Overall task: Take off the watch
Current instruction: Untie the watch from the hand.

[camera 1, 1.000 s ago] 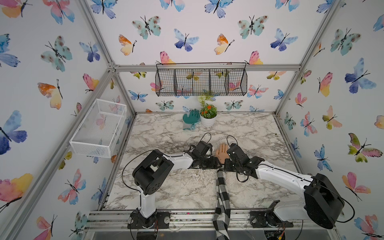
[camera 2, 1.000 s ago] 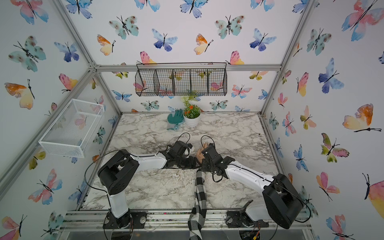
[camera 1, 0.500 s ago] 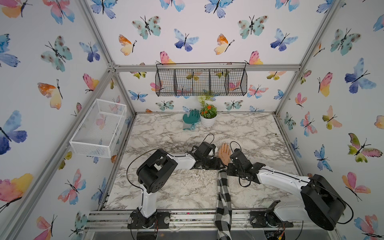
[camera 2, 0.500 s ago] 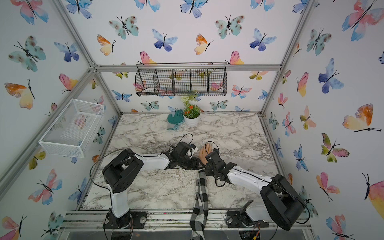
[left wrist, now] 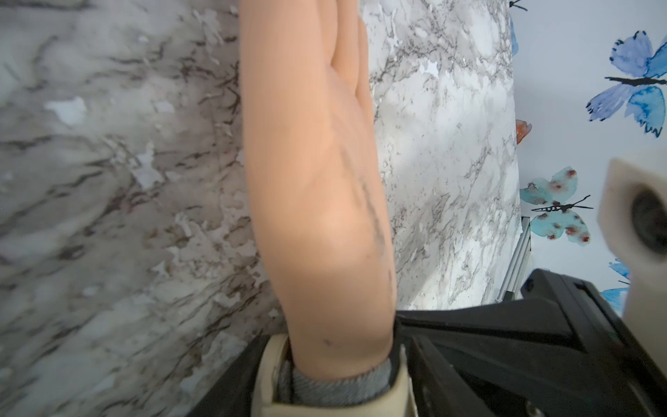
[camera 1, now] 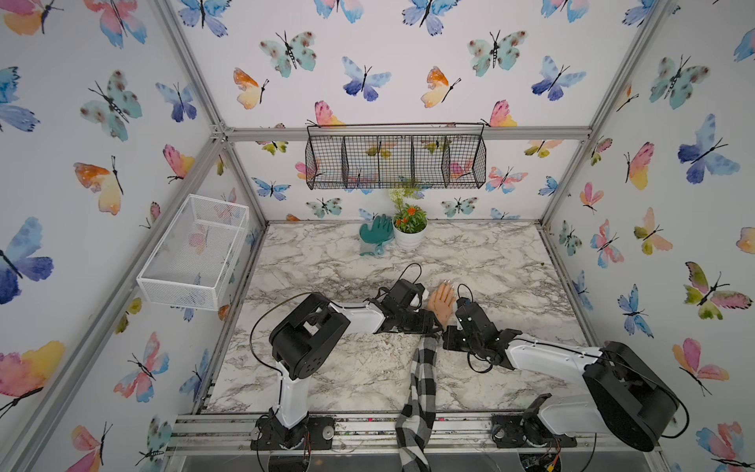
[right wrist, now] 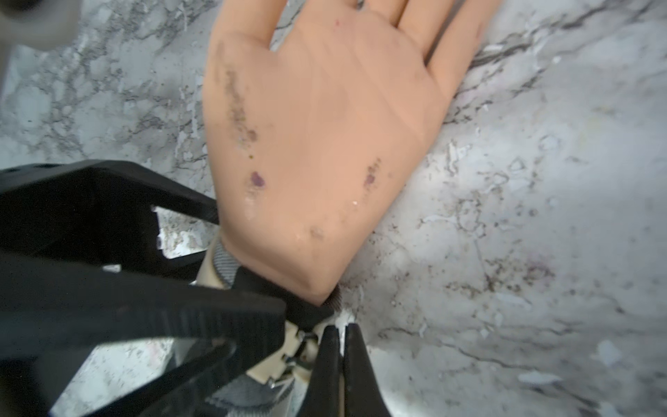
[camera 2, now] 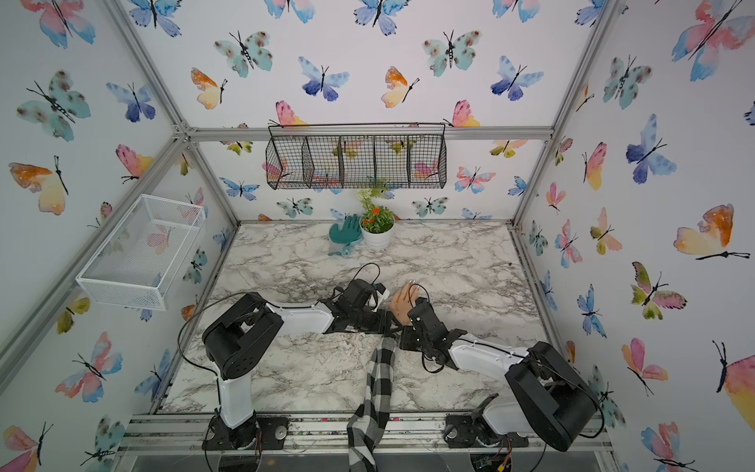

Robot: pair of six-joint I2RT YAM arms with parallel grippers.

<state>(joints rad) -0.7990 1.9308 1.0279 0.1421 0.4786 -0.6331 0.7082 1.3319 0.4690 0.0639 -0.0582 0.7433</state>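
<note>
**Containers.** A black wire basket [camera 1: 395, 161], divided into compartments, hangs on the rear wall; only wallpaper shows through its mesh. A white mesh basket [camera 1: 192, 253] is mounted on a side wall and is likewise see-through. A white pot [camera 1: 409, 241] at the rear of the bench [camera 1: 327, 265] holds a plant [camera 1: 408, 216] with orange flowers. A teal glove [camera 1: 376, 235] stands just beside the pot.

**Arm pose.** Both arms reach low across the bench from opposite sides and meet at the wrist of the mannequin hand [right wrist: 317, 144]. The hand lies flat, fingers towards the rear wall. A checked sleeve [camera 1: 421, 384] runs from the wrist to the front rail.

The watch [left wrist: 267, 375] is on that wrist, its beige strap [right wrist: 270, 364] wrapped over a grey cuff [left wrist: 339, 388].

- The left claw [right wrist: 249, 263] stands narrowly parted, its jaws pressed against the strapped wrist from two sides.
- The right claw [right wrist: 341, 335] is closed tight (jaws pressed together), with its tips at the strap. Whether they pinch any of it cannot be told.

**Hidden.** The watch case is not visible in any view. In both top views the claws cover the wrist. The mannequin fingertips are cut off in both wrist views.
</note>
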